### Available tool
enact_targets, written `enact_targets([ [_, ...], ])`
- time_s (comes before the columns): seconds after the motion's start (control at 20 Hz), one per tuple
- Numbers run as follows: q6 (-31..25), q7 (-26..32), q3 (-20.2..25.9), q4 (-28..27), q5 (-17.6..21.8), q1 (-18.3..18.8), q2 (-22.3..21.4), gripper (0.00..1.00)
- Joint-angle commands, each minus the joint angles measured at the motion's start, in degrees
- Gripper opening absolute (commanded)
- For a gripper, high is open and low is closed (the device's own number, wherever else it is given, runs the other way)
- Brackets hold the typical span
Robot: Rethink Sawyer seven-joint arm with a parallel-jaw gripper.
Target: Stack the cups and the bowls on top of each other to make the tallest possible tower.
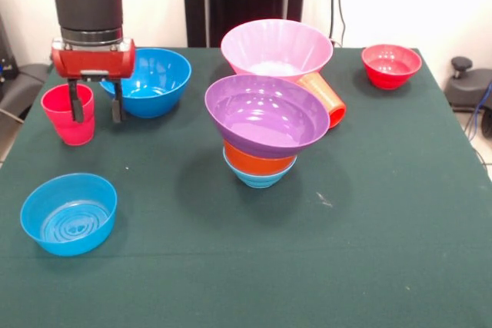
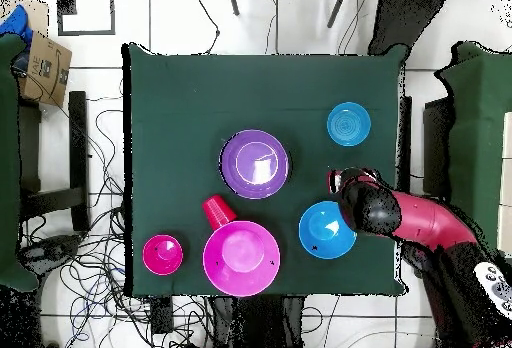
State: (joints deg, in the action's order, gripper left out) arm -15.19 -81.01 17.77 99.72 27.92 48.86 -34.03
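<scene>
My gripper (image 1: 96,110) hangs at the table's left side, open. One finger (image 1: 74,104) is over the pinkish-red cup (image 1: 66,120), which stands upright; the other is just outside its rim, beside the deep blue bowl (image 1: 151,80). The tower stands mid-table: the purple bowl (image 1: 265,115) tilts on the orange bowl (image 1: 258,160), which is nested in the light-blue bowl (image 1: 257,180). The orange-red cup (image 1: 328,97) lies on its side against the large pink bowl (image 1: 277,46). The small red bowl (image 1: 391,64) is at the far right. The small blue bowl (image 1: 69,213) is at the near left.
In the overhead view my arm (image 2: 420,226) reaches in from the right and covers the pinkish-red cup. It ends between the deep blue bowl (image 2: 327,229) and the small blue bowl (image 2: 348,123). The purple bowl (image 2: 255,164) is mid-table and the pink bowl (image 2: 241,257) is at the table's bottom edge.
</scene>
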Motion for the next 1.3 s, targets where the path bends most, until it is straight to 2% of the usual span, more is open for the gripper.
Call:
enact_targets([
  [0.05,-0.27,-3.13,-1.21,-1.11,3.61,-2.28,2.48,1.00],
  [0.2,-1.38,-6.75,-3.95,-0.18,1.46,-3.46,1.03,1.00],
  [0.4,1.55,-12.23,-8.61,-0.18,-0.13,-6.14,0.55,1.00],
  [0.55,2.78,-13.22,-9.82,-0.36,-0.82,-6.88,0.48,1.00],
  [0.85,0.59,-13.55,-10.49,2.21,-1.83,-6.75,-3.29,1.00],
  [1.3,6.08,-16.95,-12.17,-1.07,-0.74,-7.67,4.54,1.00],
])
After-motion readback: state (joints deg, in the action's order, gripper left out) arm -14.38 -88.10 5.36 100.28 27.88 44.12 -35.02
